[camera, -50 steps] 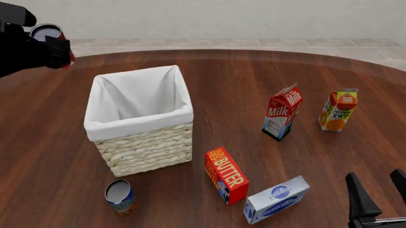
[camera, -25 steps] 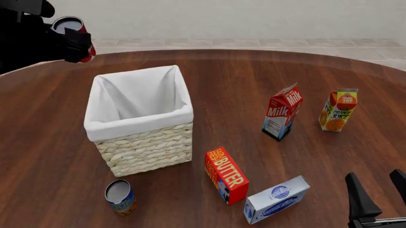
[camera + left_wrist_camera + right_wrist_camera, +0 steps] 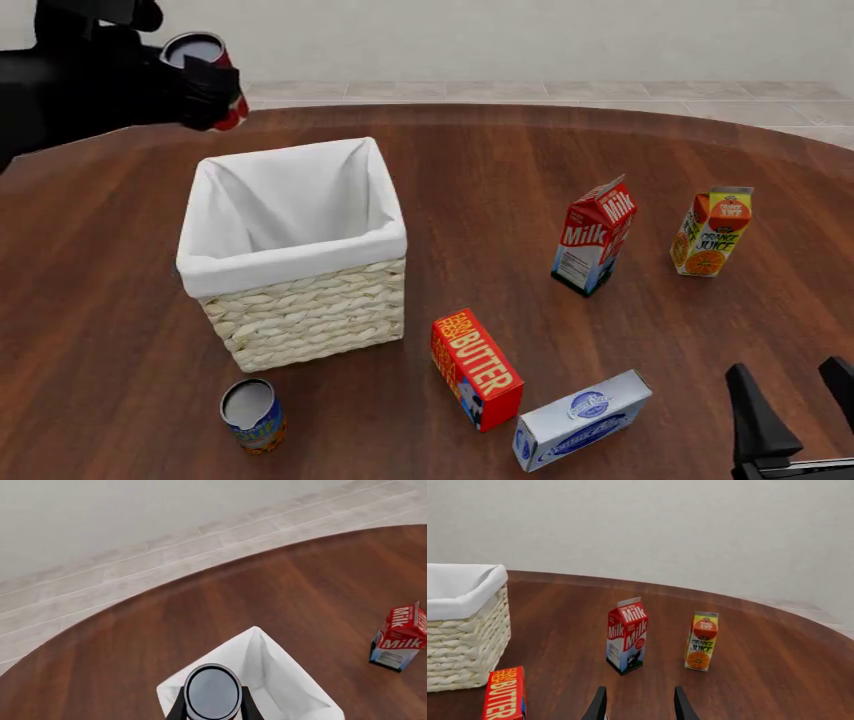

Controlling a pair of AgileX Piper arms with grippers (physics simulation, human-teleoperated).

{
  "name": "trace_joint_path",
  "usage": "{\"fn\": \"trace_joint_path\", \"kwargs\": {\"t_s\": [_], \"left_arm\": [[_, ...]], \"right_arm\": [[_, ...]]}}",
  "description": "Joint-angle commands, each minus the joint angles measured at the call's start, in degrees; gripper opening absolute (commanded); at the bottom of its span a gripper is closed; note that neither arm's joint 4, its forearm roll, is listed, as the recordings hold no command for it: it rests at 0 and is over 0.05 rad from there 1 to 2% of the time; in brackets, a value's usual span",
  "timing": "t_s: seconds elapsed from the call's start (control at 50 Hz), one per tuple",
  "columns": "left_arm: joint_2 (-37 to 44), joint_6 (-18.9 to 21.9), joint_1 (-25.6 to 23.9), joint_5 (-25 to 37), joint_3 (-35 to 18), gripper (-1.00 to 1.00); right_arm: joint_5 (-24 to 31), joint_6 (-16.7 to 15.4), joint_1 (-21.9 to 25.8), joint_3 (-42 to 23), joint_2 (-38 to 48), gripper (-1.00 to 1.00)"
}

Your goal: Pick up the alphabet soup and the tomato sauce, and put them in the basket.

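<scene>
My left gripper (image 3: 214, 85) is shut on the tomato sauce (image 3: 203, 55), a red can with a grey top, and holds it in the air behind the basket's far left corner. In the left wrist view the can's grey top (image 3: 213, 692) sits between the fingers above the basket (image 3: 267, 680). The basket (image 3: 294, 300), cream wicker with white lining, stands left of centre. The alphabet soup (image 3: 251, 414), a blue and orange can, stands upright in front of the basket near the table's front edge. My right gripper (image 3: 795, 405) is open and empty at the front right; its fingers (image 3: 598, 704) show in the right wrist view.
A red butter box (image 3: 475, 368) and a blue-white box (image 3: 582, 420) lie in front, right of the basket. A milk carton (image 3: 594, 236) and an orange juice carton (image 3: 711, 230) stand at the right. They also show in the right wrist view: milk (image 3: 627, 635), juice (image 3: 701, 640).
My left gripper has carried the tomato sauce to the right and a little up, closer to the basket's back corner. The right gripper has not moved.
</scene>
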Motion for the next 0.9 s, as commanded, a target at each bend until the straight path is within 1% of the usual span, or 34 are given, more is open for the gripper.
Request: {"fn": "trace_joint_path", "kwargs": {"t_s": [0.02, 0.6, 0.9], "left_arm": [[0.99, 0.24, -2.16, -0.77, 0.02, -1.00], [5.29, -0.58, -4.45, -2.46, 1.69, -1.00], [8.80, -1.03, -4.58, -3.65, 1.88, -1.00]], "right_arm": [[0.00, -0.10, 0.15, -0.03, 0.00, 1.00], [0.02, -0.36, 0.51, 0.02, -0.01, 1.00], [0.17, -0.24, 0.59, 0.02, -0.01, 1.00]]}}
